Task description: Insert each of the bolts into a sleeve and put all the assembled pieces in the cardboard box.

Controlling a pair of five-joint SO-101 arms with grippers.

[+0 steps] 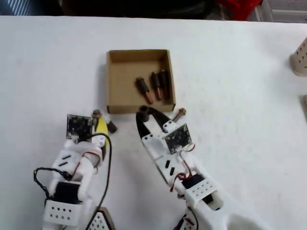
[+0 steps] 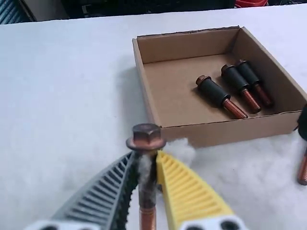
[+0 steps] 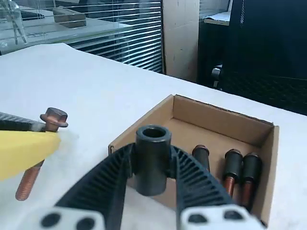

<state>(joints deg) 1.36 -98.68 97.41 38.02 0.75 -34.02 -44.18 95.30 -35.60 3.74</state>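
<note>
While the left tool (image 2: 146, 158) pinches the copper hex-head bolt (image 2: 146, 139) by its shank and the right tool (image 3: 152, 149) clamps the black cylindrical sleeve (image 3: 152, 167) bore-up just beside the brown cardboard box (image 1: 139, 56), bring tip to bore squarely — a tilt would likely jam. Three assembled pieces (image 1: 156, 86) lie boxed. The yellow finger (image 3: 24, 148) hides part of the shank — its angle is hard to read.

There is one cardboard box (image 1: 138, 55) and three assembled pieces (image 1: 143, 89) (image 1: 156, 85) (image 1: 165, 83). Two bare bolts (image 2: 146, 139) (image 1: 181, 112) show, plus one empty sleeve (image 3: 152, 158). One small dark piece (image 1: 112, 127) on the tabletop (image 1: 240, 72) may be a second sleeve.
</note>
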